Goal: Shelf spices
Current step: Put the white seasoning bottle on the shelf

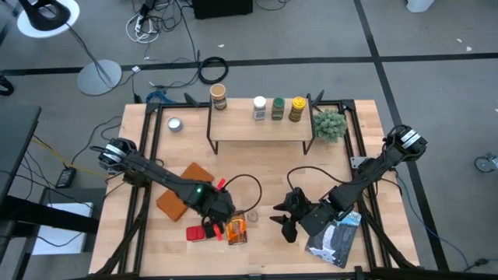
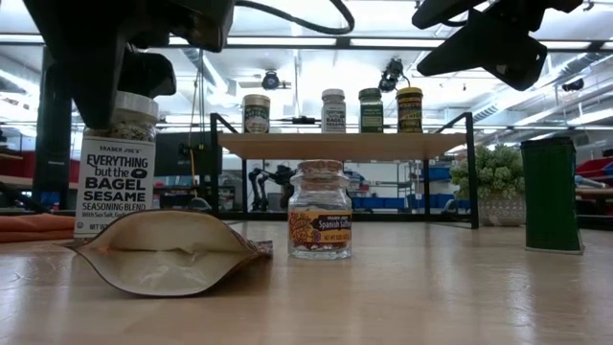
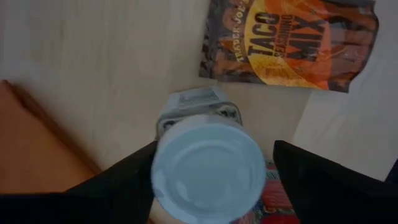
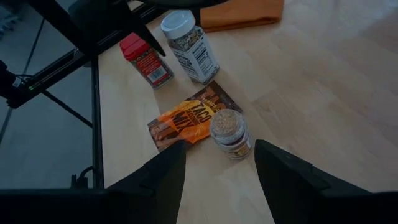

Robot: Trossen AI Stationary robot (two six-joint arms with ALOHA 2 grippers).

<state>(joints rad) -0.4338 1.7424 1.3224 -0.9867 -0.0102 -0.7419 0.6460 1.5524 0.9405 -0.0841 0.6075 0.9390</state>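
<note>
My left gripper (image 1: 212,211) (image 3: 214,152) is open and hangs over the white-lidded bagel seasoning jar (image 2: 117,177) (image 3: 208,171), one finger on each side of its lid. The jar stands upright on the table beside the red tin (image 4: 146,61) and the orange taco packet (image 3: 292,40) (image 1: 236,229), which lies flat. My right gripper (image 1: 285,219) (image 4: 221,146) is open above the table, just right of the small cork-topped jar (image 2: 319,211) (image 4: 230,134), and touches nothing. The shelf (image 1: 261,128) carries the tan cylinder (image 1: 218,95) and the white- (image 1: 259,107), green- (image 1: 278,107) and yellow-lidded (image 1: 297,109) jars. My left gripper comes at the bagel jar from above, pointing down. One finger (image 3: 124,186) shows right against the lid's rim (image 3: 158,168), and I cannot tell whether it touches. The other finger (image 3: 323,180) stands apart from the lid. The jar's base rests on the table.
A brown slab (image 1: 183,187) lies left of my left gripper and a silver tin (image 1: 174,124) sits at the far left. A plant (image 1: 331,124) stands by the shelf's right end. A dark green box (image 2: 551,192) stands upright. A blue-white bag (image 1: 334,241) lies near the right front.
</note>
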